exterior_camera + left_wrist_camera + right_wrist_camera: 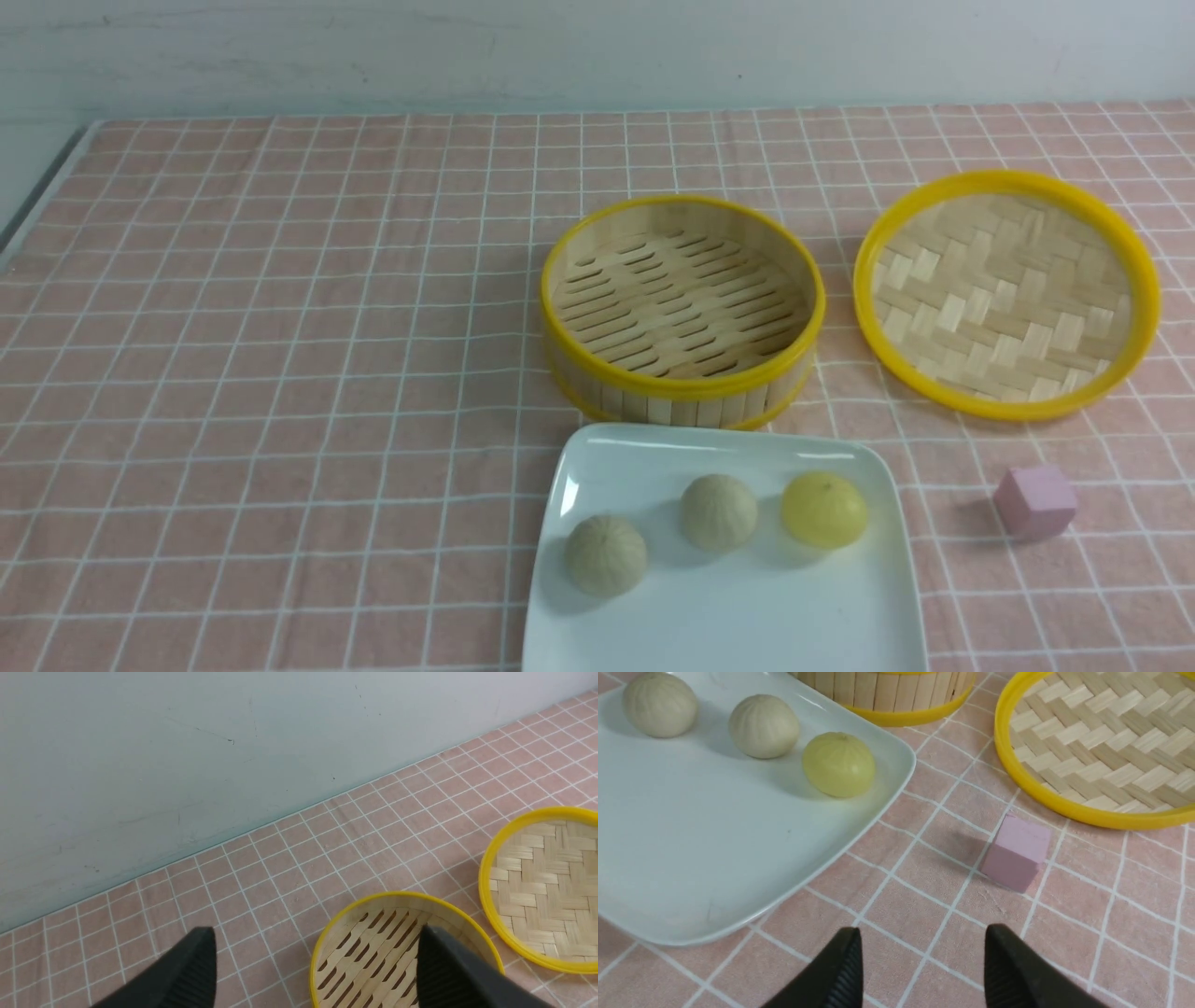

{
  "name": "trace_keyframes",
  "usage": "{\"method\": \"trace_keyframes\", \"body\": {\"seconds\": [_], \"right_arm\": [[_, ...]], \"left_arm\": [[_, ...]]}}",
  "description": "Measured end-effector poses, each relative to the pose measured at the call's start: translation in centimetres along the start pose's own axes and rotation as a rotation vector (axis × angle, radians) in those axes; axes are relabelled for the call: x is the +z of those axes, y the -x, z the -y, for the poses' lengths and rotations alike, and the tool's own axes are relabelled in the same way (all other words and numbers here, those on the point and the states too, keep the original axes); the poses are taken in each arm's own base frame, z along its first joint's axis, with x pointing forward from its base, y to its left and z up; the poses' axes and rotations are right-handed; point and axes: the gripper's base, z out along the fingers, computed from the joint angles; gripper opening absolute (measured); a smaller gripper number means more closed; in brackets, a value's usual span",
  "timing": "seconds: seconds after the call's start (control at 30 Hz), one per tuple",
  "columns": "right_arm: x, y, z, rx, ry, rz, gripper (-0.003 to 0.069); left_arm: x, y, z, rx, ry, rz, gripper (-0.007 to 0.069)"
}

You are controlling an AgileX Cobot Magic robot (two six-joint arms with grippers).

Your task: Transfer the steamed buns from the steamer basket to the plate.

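**Three steamed buns (718,512) on the plate (747,616), both hands open**

A bench covered in a pink cloth (280,373) with a white grid stands against a pale wall (560,47). Nearest the robot, a glossy white square plate lies flat. All three steamed buns sit on it in a loose row, apart from one another. Two pale beige ones are on the left and in the middle, and the yellow bun (823,510) is on the right.

Just behind the plate stands the round steamer basket (672,403), upright, with its slatted floor fully in view. To its right, well clear of it, a shallow woven lid (1006,294) with a yellow rim lies on the cloth. A small pink cube (1034,501) rests in front of the lid, to the right of the plate and not touching it.

Neither arm shows in the front view. From its wrist camera, the left hand (316,933) has its two dark fingers spread wide with nothing between them, and the basket's rim lies just beyond. The right hand (923,929) also has its fingers parted and grips nothing. It hangs over bare cloth near the plate's corner and the cube.
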Motion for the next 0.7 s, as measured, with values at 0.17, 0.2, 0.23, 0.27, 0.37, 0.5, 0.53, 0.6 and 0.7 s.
{"method": "trace_keyframes", "body": {"seconds": [0.17,0.2,0.23,0.27,0.37,0.5,0.53,0.6,0.7], "right_arm": [[1.0,-1.3,0.1,0.103,-0.055,0.007,0.0369],[1.3,-1.8,0.2,0.117,-0.077,-0.005,0.0369],[1.4,-2.2,0.2,0.126,-0.096,-0.010,0.0369],[1.6,-2.7,0.3,0.134,-0.115,-0.013,0.0369],[1.7,-3.4,0.5,0.150,-0.167,-0.002,0.0369],[1.5,-3.3,1.0,0.173,-0.269,0.070,0.0369],[1.4,-3.3,1.1,0.177,-0.290,0.072,0.0369],[1.4,-3.4,1.3,0.177,-0.329,0.066,0.0369],[1.3,-3.5,1.5,0.160,-0.371,0.053,0.0369]], "left_arm": [[1.0,-0.3,0.3,-0.010,-0.020,-0.022,0.0563],[1.1,-0.3,0.3,-0.011,-0.022,-0.025,0.0559],[1.2,-0.3,0.3,-0.011,-0.023,-0.026,0.0556],[1.3,-0.3,0.3,-0.011,-0.023,-0.028,0.0551],[1.4,-0.4,0.3,-0.011,-0.024,-0.029,0.0535],[1.4,-0.4,0.4,-0.013,-0.025,-0.030,0.0503],[1.4,-0.4,0.4,-0.013,-0.025,-0.030,0.0498],[1.5,-0.4,0.4,-0.013,-0.025,-0.031,0.0484],[1.5,-0.4,0.4,-0.013,-0.025,-0.031,0.0465]]}}
